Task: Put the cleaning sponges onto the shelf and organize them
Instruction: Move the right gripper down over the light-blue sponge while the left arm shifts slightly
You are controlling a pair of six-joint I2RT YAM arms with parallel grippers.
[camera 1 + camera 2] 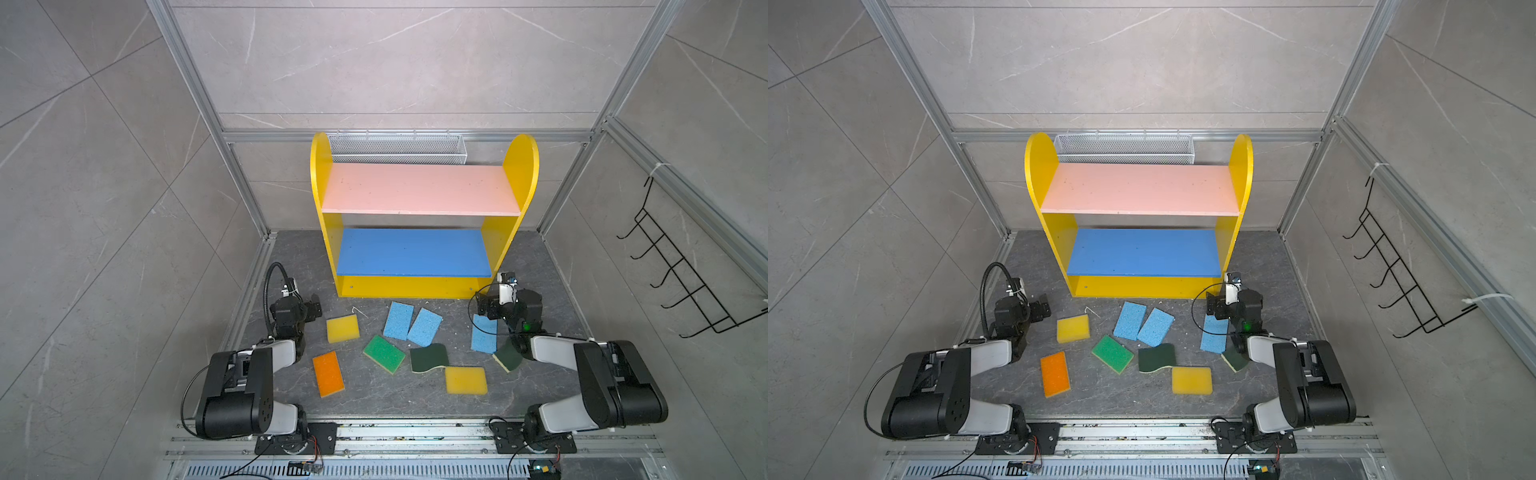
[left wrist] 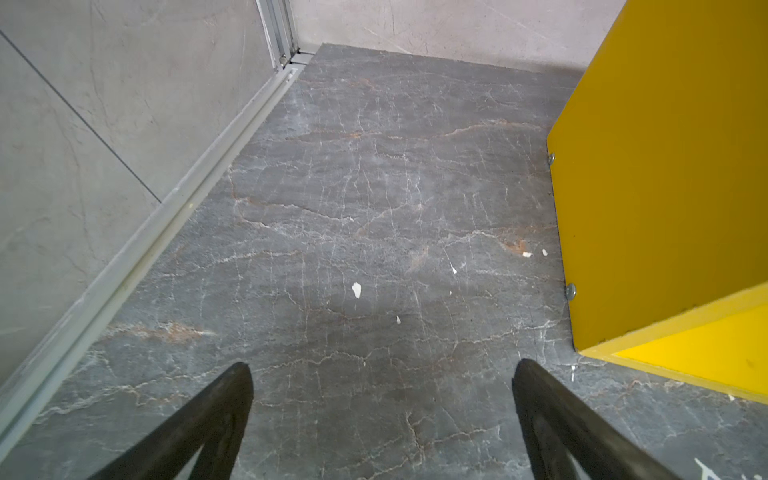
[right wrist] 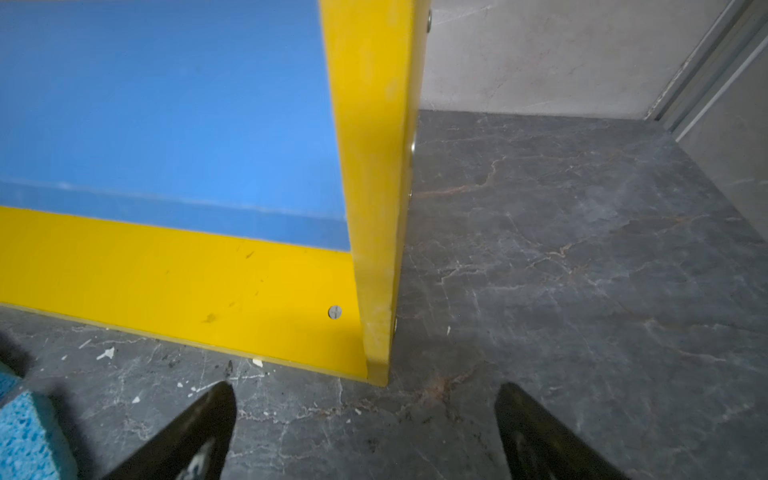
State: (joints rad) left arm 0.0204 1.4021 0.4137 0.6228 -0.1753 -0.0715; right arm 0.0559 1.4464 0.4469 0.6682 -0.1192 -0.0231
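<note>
Here, nine cleaning sponges [image 1: 384, 353] lie scattered flat across the middle of the table [image 1: 374, 399], all short of the boards. Beyond them, the left gripper [image 2: 380, 368] and right gripper [image 3: 365, 388] hang with jaws spread wide, holding nothing, near the front corners of the shelf [image 1: 407, 286], which stands toward the back edge.

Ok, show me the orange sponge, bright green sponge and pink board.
orange sponge [image 1: 328, 374], in a top view, its centre
bright green sponge [image 1: 384, 354], in a top view, its centre
pink board [image 1: 419, 189], in a top view, bare centre
</note>
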